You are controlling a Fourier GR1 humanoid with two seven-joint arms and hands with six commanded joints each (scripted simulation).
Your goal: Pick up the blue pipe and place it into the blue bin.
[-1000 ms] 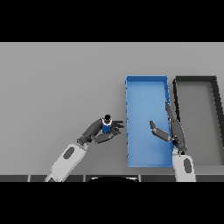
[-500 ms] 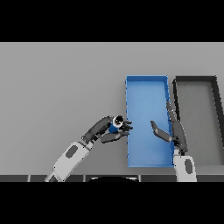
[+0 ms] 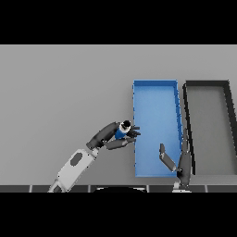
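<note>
My left hand (image 3: pixel 112 136) is curled round the blue pipe (image 3: pixel 122 131), a short blue piece with a dark end cap. It holds the pipe just outside the left wall of the blue bin (image 3: pixel 155 97), with the fingertips reaching over that wall. The bin is a long open tray right of centre, with nothing lying in it. My right hand (image 3: pixel 181 159) hovers over the bin's near right corner, fingers straight and thumb spread, holding nothing.
A dark grey bin (image 3: pixel 208 84) of similar size stands directly right of the blue one, their walls nearly touching. The grey table (image 3: pixel 65 92) stretches wide to the left and behind.
My left hand has carried the pipe rightward to the blue bin's left wall. The right hand has drawn back toward the bin's near right corner.
</note>
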